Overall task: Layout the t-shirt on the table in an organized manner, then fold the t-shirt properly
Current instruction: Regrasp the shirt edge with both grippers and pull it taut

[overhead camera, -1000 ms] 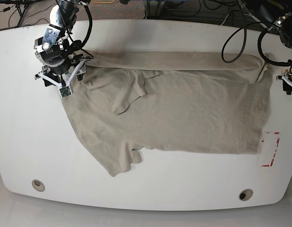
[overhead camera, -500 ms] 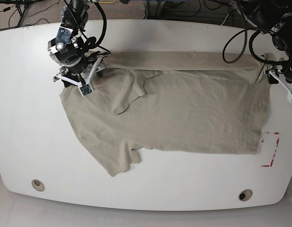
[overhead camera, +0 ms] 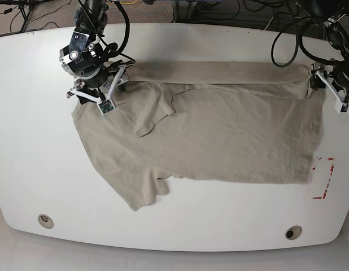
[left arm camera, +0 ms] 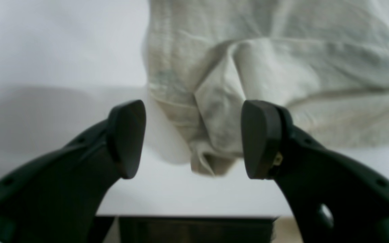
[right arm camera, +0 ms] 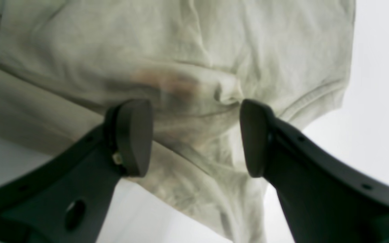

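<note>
On the white table [overhead camera: 27, 113] your beige t-shirt [overhead camera: 219, 135] lies spread out wide, with one sleeve [overhead camera: 143, 189] pointing toward the near edge. Your right gripper [right arm camera: 194, 135] sits over the shirt's far corner on the base view's left side. Its jaws are open, and a small bump of cloth [right arm camera: 214, 91] shows right between them. You can't tell if the pads [right arm camera: 133, 135] touch the cloth. Your left gripper [left arm camera: 192, 135] is at the other far corner, on the base view's right. Its jaws are open too. A folded shirt corner [left arm camera: 211, 135] pokes in between them, closer to one pad [left arm camera: 258, 138] than the other. Near this gripper, a red tape mark [overhead camera: 324, 178] sits on the table, just beside the shirt's edge.
</note>
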Available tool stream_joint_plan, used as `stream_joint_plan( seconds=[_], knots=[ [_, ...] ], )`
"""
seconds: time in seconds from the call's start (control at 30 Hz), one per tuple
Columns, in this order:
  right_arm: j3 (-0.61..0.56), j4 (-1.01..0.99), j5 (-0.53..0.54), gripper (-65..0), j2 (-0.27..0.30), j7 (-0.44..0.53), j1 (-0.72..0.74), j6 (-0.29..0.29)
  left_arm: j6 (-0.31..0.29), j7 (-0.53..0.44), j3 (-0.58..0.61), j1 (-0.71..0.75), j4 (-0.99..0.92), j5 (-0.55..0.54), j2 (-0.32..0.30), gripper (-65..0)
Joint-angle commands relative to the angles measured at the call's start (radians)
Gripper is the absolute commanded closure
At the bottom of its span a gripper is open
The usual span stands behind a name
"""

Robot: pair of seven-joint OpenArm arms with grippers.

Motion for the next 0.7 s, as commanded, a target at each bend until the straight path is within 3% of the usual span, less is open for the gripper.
stream_joint_plan(
  seconds=[0.0,0.2,0.37,0.67],
  knots=[
    [0.002,0.016,0.007,-37.9,0.003,0.016,0.008,-0.002,-0.001,-0.007,0.0,0.023,0.05,-0.013,-0.016,-40.4],
    [0.002,0.016,0.011,-37.9,0.003,0.016,0.008,-0.002,-0.001,-0.009,0.001,0.074,0.091,-0.009,-0.016,-40.4],
    [0.002,0.016,0.014,-37.9,0.003,0.016,0.007,-0.002,-0.001,-0.07,0.021,0.098,0.082,0.048,-0.034,-40.4],
    [0.002,0.016,0.014,-37.9,0.003,0.016,0.007,-0.002,-0.001,-0.161,0.095,0.093,-0.056,0.123,-0.042,-40.3]
  ],
)
